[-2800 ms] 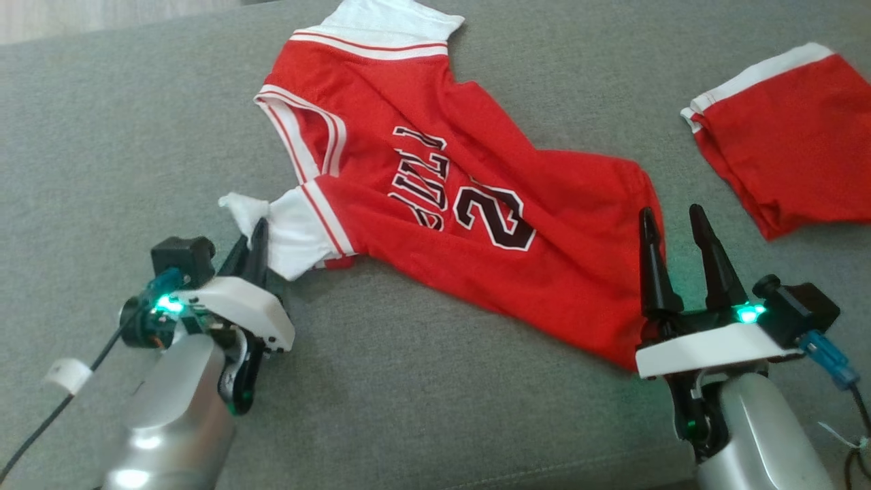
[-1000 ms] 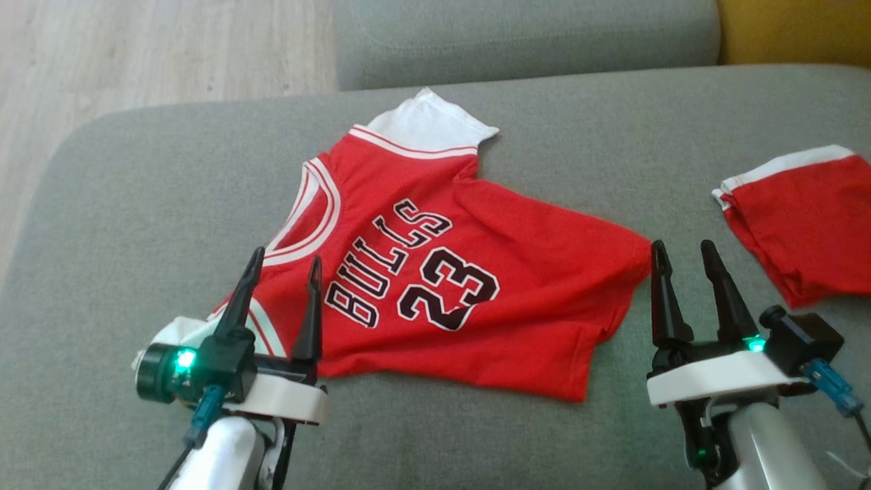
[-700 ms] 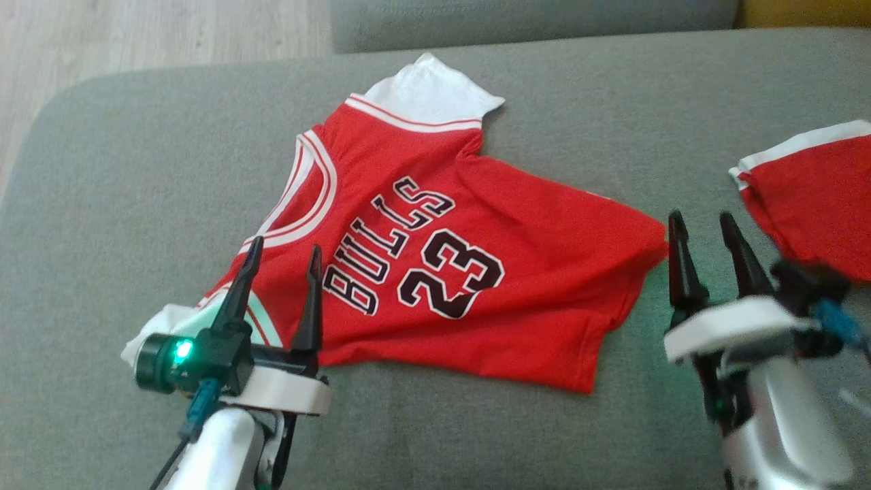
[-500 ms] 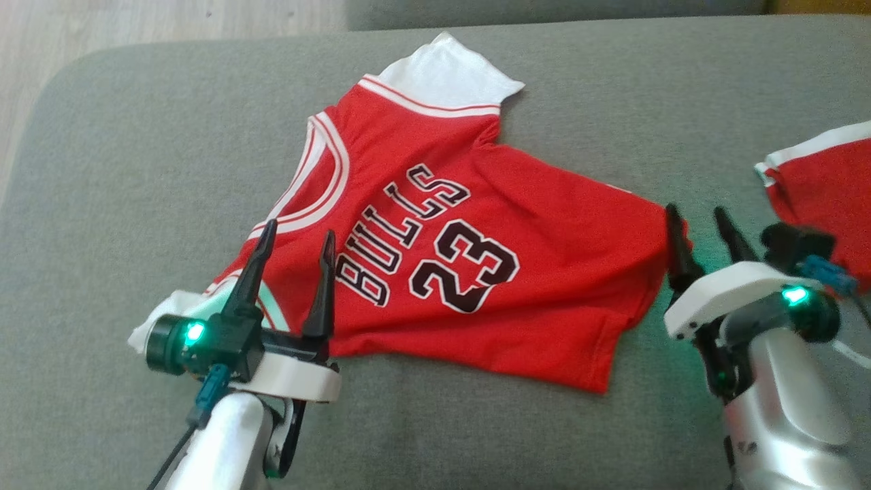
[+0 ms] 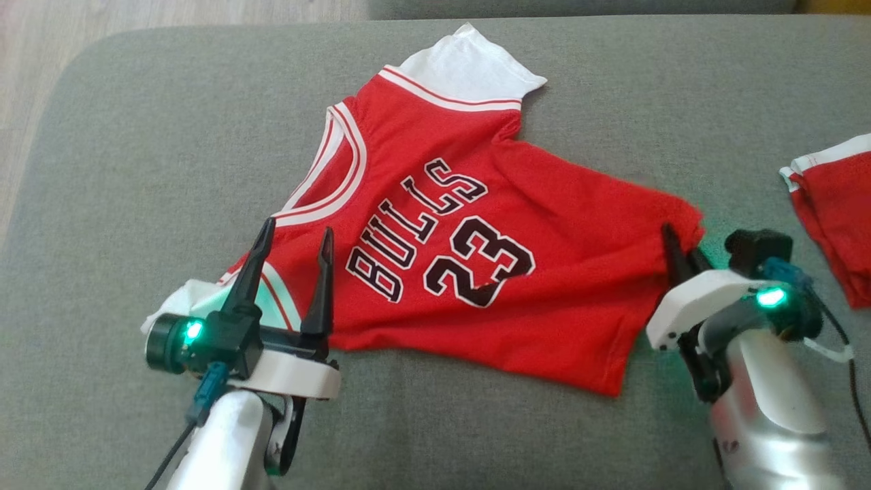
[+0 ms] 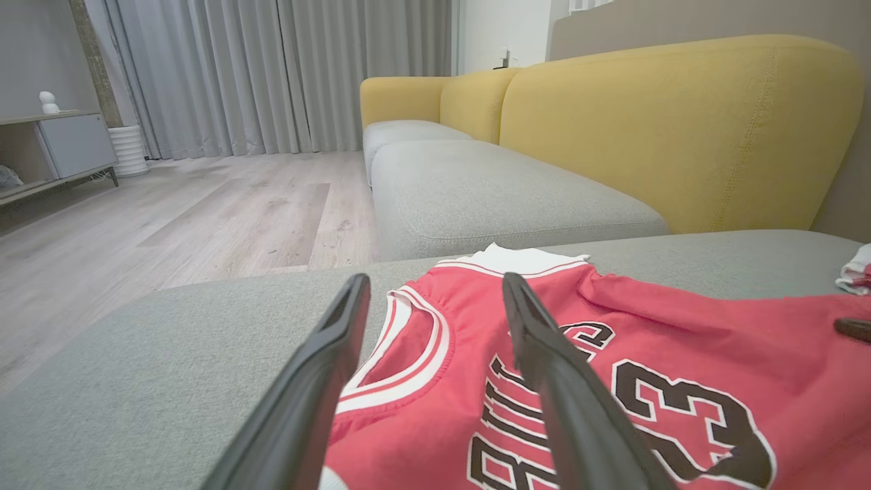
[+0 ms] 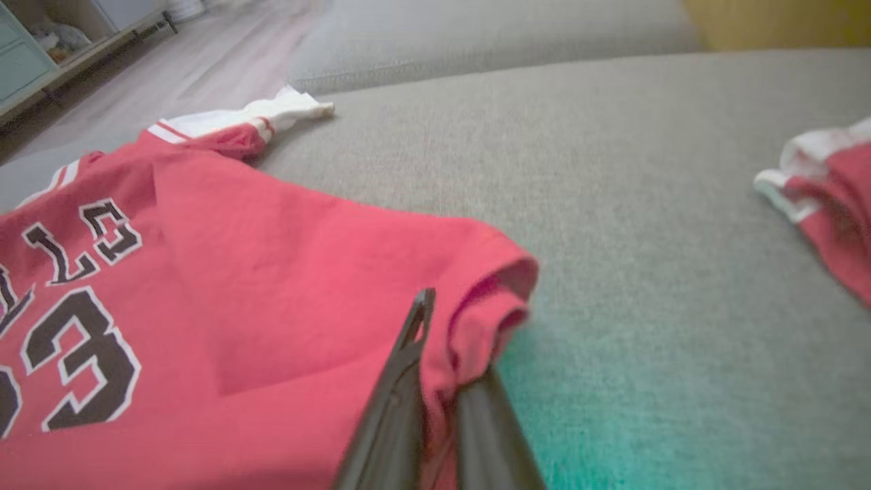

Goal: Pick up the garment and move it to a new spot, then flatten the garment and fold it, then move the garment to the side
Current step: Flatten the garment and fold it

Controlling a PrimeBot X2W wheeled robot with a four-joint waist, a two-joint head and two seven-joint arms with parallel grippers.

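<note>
Looking down on a grey sofa cushion, with a red "BULLS 23" jersey spread print-up across its middle, collar toward the left, white sleeves at far and near ends. Second red-and-white garment lying well apart at the right edge. Left gripper over the near shoulder, fingers spread wide, holding nothing. Right gripper pinched onto the jersey's right hem corner, fabric bunched between its fingers.
</note>
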